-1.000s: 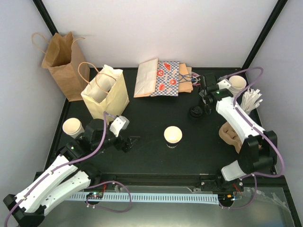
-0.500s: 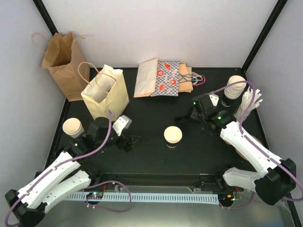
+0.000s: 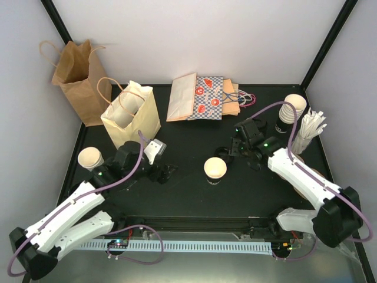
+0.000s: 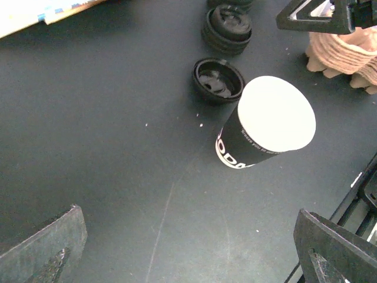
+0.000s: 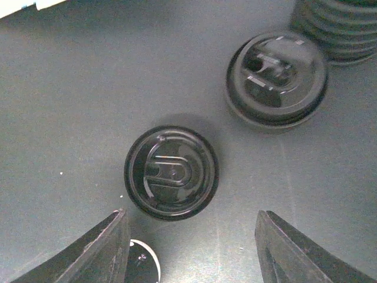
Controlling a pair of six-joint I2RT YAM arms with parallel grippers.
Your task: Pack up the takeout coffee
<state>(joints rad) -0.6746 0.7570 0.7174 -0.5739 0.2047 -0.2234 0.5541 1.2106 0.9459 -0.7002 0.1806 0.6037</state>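
moved since a second ago: right arm, swung from the back right corner to mid-table; its jaws went from clenched to apart. left arm edged slightly forward.

item 1, right gripper (image 3: 227,151): released, holding nothing. a black lid (image 5: 171,172) lies flat on the table (image 3: 188,132) below and between its fingers, touching neither.

item 2, left gripper (image 3: 164,173): wide apart, empty, well above the table to the left of the centre cup.

item 3, centre cup (image 3: 215,169): upright on the table between the two grippers, mouth uncovered, the black lid just beside it on the far right.

item 4, second cup (image 3: 91,159): upright at the left edge of the table, uncovered, near the left arm.

item 5, stack of cups (image 3: 293,108): back right, beside the bundle of sticks (image 3: 310,127).

item 6, spare lids (image 5: 277,76): one single and a pile, just beyond the black lid.

item 7, bags: cream bag (image 3: 138,121) standing open back left, something white inside, cannot tell what; brown bag (image 3: 76,76) behind it; flat bags (image 3: 200,97) lying at the back.

status, as judged: early. no cup is seen in a bag, and neither loose cup has a lid. lidding the centre cup looks to be the step in hand; bagging remains.
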